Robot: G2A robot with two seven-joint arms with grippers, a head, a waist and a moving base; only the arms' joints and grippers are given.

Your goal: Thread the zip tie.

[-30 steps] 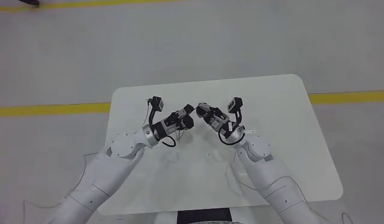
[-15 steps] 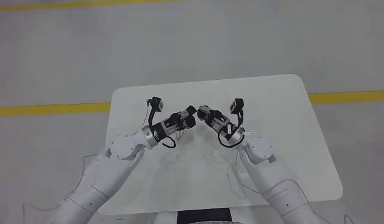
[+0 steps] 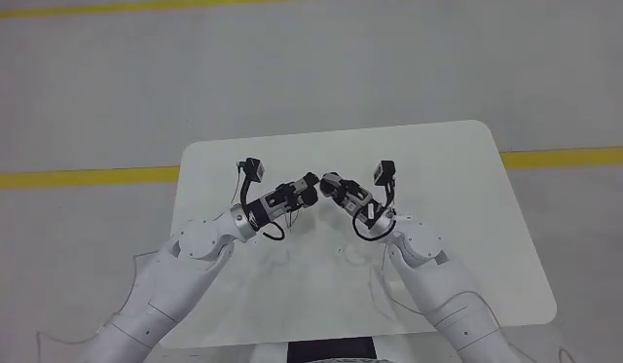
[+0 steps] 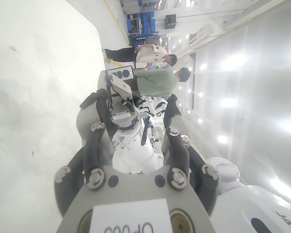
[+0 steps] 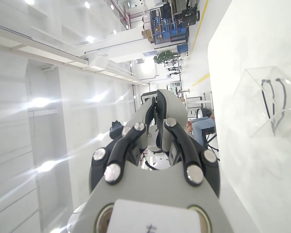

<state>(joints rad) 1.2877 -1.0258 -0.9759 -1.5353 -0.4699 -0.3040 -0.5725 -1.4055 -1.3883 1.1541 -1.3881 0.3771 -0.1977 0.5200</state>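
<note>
- The left gripper (image 3: 309,187) and the right gripper (image 3: 327,180) hang above the middle of the white table (image 3: 438,168), tips facing each other and almost touching.
- The left fingers (image 4: 171,109) are spread wide, with nothing between them.
- The right fingers (image 5: 161,107) are pressed together. I cannot tell whether they pinch anything.
- Black zip ties (image 5: 269,98) lean inside a clear box (image 5: 254,112) that sits on the table, apart from both grippers.
- In the left wrist view, the right gripper sits just beyond the spread fingers, in line with the gap.
</note>
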